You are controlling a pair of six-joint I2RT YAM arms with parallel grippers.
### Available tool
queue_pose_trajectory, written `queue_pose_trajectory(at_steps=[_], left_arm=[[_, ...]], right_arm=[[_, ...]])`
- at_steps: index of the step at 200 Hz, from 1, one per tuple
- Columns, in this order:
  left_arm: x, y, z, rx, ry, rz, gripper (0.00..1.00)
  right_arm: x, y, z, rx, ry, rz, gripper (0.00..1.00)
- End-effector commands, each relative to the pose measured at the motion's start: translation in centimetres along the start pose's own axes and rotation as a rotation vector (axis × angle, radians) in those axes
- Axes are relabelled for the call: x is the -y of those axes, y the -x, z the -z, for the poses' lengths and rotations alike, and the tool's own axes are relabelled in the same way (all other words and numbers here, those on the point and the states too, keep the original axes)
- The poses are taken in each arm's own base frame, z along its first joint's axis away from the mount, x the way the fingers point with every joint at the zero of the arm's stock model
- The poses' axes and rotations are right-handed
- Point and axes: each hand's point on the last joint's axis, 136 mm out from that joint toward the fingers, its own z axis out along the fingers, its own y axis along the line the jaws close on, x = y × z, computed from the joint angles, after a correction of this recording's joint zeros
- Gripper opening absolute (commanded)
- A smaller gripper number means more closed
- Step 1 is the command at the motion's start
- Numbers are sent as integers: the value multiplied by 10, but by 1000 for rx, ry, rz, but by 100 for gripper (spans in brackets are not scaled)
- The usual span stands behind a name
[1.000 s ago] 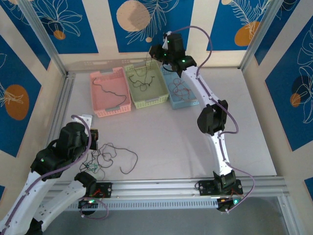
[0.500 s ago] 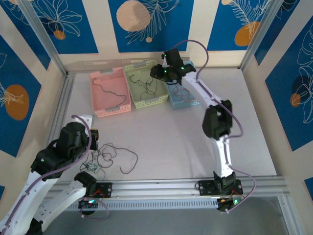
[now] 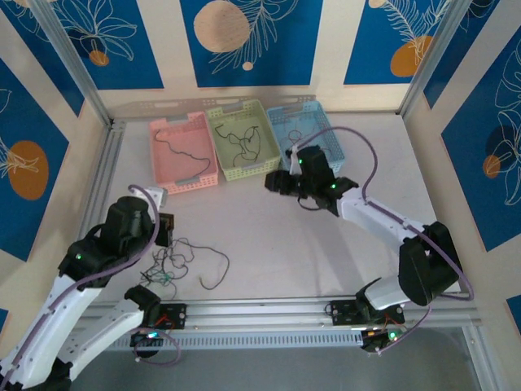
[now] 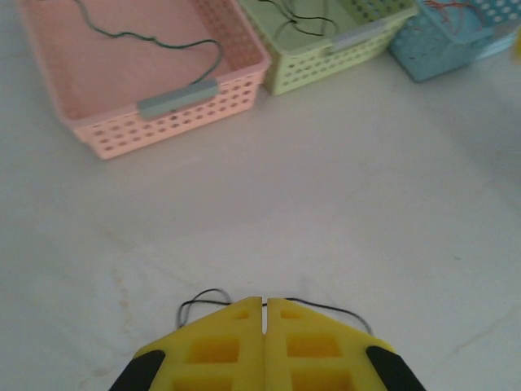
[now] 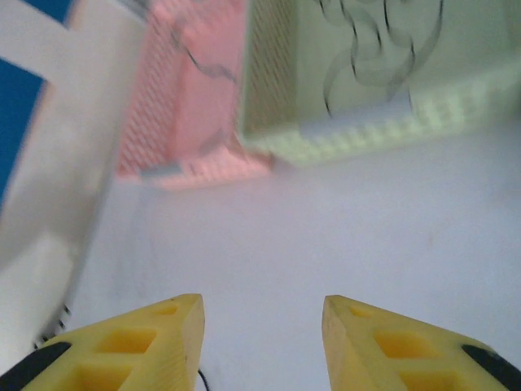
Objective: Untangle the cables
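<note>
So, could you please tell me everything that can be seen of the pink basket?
The pink basket is a shallow rectangular tray of what looks like plastic, with perforated walls and a smooth floor. A grey tab sits on its near rim. It stands upright on the white table, leftmost in the row, close beside the green basket. One thin dark cable lies curled inside.

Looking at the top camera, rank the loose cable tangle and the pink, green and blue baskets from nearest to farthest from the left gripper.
From the left gripper:
1. Loose cable tangle, on the table right beside it.
2. Pink basket, left end of the row at the back.
3. Green basket, middle of the row.
4. Blue basket, right end of the row.
</note>
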Motion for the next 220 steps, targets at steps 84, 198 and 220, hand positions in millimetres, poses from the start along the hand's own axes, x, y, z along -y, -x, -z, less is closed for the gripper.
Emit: queue_pose_trajectory(at_steps=[84,198,220], left_arm=[[203,94,-7,-17,-651,-144,0],[114,47,-78,-95,-320,32,0],[110,47,-79,-95,-311,57,0]], right_arm=[[11,-52,-14,-9,62,-1,44],[-53,-98,27,-46,346,199,41],[-73,-115,36,-51,397,275,40]])
